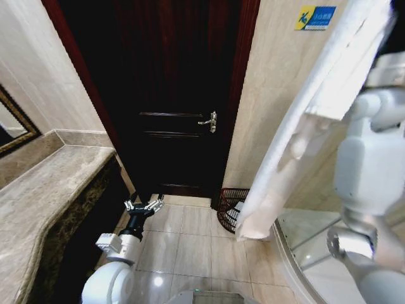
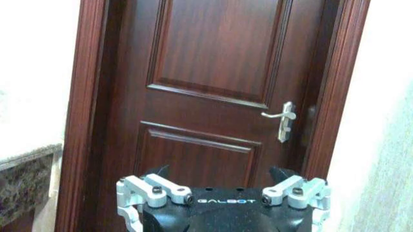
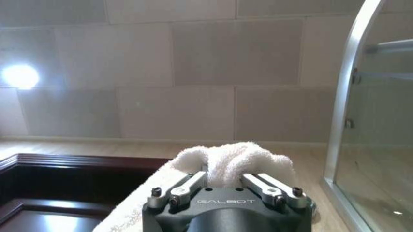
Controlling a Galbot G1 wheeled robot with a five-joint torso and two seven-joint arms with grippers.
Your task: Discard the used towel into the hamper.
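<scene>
A long white towel [image 1: 316, 114] hangs from the top right down to just above the floor. In the right wrist view my right gripper [image 3: 226, 182] is shut on a bunched fold of the towel [image 3: 226, 159], held high. The hamper [image 1: 228, 204], a dark reddish-brown openwork basket, stands on the floor by the door frame; the towel's lower end covers its right side. My left gripper [image 1: 144, 206] is held level at about counter height, left of the hamper. It is open and holds nothing, and it faces the door in the left wrist view [image 2: 221, 175].
A dark wooden door [image 1: 171, 95] with a metal handle [image 1: 211, 121] stands shut ahead. A marble counter [image 1: 44, 183] and a framed mirror [image 1: 12, 130] run along the left. A curved glass shower enclosure [image 1: 304, 244] sits at the right. Tiled floor [image 1: 190, 240] lies between them.
</scene>
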